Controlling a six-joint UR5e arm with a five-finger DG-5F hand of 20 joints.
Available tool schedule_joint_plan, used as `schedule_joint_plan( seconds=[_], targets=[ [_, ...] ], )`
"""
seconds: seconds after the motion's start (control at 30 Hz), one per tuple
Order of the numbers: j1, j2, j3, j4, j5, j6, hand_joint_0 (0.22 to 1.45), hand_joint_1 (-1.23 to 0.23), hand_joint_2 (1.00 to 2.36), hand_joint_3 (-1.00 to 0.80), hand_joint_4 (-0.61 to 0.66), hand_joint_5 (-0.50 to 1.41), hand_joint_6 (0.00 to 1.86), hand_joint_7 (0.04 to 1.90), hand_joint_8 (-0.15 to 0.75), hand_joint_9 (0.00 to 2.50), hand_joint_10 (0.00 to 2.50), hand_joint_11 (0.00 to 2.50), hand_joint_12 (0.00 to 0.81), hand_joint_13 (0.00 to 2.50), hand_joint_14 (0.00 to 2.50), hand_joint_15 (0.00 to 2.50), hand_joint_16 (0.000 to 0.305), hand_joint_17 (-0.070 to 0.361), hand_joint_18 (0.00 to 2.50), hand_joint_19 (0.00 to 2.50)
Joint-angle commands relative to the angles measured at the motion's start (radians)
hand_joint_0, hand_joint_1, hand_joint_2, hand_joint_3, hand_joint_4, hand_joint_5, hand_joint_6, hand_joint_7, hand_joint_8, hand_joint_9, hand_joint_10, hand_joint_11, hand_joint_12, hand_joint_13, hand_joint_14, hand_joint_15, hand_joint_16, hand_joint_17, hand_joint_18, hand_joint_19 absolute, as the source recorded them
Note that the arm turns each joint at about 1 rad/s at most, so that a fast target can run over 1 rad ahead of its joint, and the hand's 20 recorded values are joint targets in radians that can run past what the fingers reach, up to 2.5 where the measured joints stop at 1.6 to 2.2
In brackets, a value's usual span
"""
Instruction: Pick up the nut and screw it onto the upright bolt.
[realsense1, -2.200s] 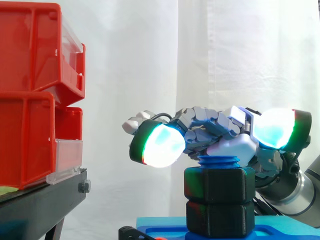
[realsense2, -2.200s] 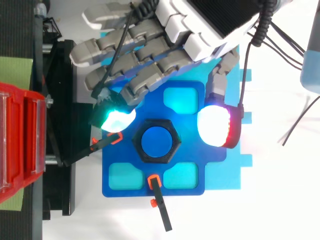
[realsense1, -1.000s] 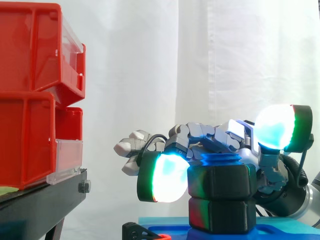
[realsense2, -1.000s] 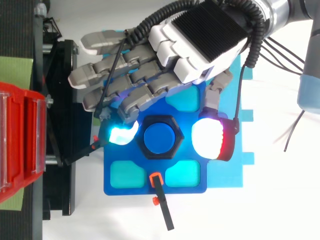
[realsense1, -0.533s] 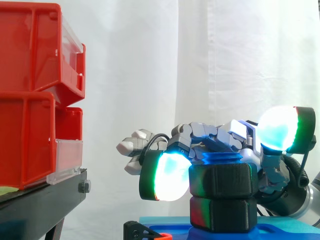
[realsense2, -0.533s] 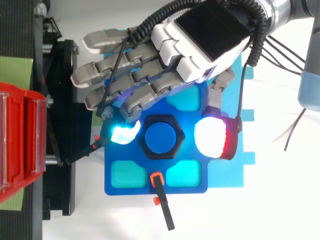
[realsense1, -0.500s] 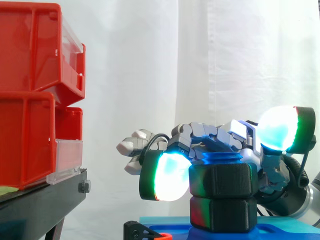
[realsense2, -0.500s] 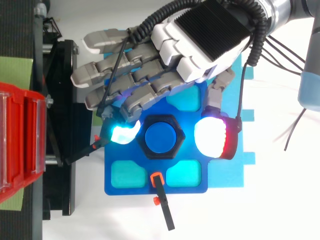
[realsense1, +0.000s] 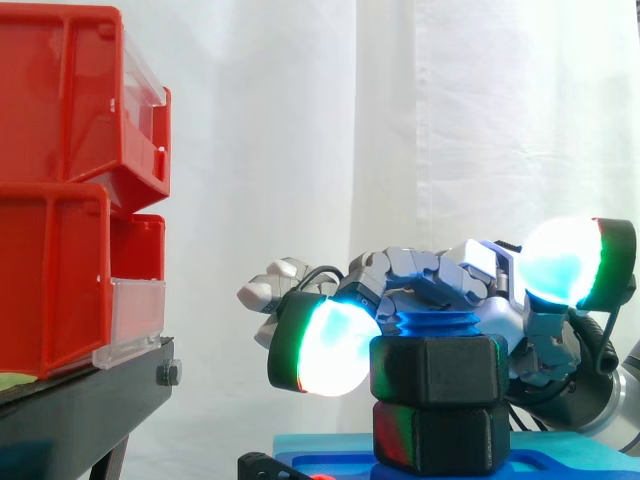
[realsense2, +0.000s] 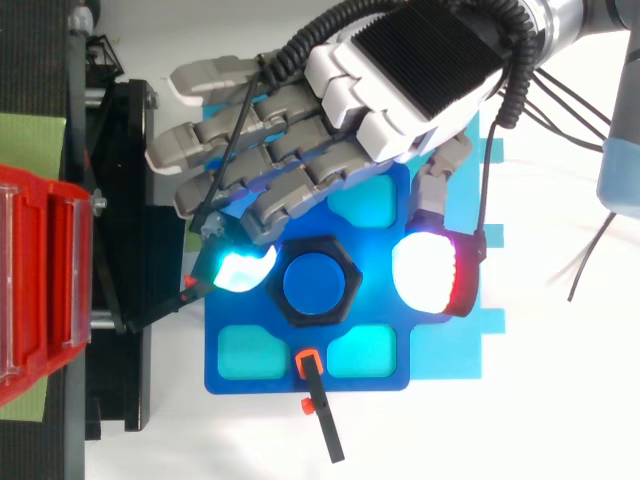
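A black hex nut sits on the upright blue bolt, with a short run of thread showing above it. Under it a second black hex piece rests on the blue base plate. My hand reaches over the bolt from the upper right, fingers mostly straight. One glowing fingertip touches the nut's left side. The thumb pad stands to the right of the nut and higher, apart from it.
Red bins are stacked on a black stand at the left. Two thin black clamps with orange tips hold the base plate at its front and left edges. A white curtain hangs behind.
The nut has turned a little on the bolt and sits at about the same height, with about as much thread showing above it. The fingertip has come down against its left side.
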Motion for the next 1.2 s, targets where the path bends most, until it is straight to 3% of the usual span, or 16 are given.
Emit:
schedule_joint_plan(
  seconds=[0.0,0.47,1.17],
  targets=[
    [-0.006,0.0,0.004,-0.001,-0.018,0.004,0.43,0.02,1.0,-0.5,0.22,-0.17,0.5,0.82,0.236,0.35,0.0,0.0,0.332,0.06,0.0,0.0,0.044,0.1,0.0,0.0],
    [-0.021,0.0,0.011,0.002,-0.032,0.004,0.44,-0.01,1.0,-0.5,0.26,-0.14,0.5,1.03,0.257,0.4,0.0,0.0,0.332,0.11,0.0,0.0,0.042,0.095,0.0,0.0],
    [-0.049,0.0,0.02,0.011,-0.065,0.007,0.44,-0.04,1.0,-0.5,0.24,-0.11,0.5,1.17,0.261,0.46,0.0,0.0,0.321,0.16,0.0,0.0,0.04,0.089,0.0,0.0]
  ],
)
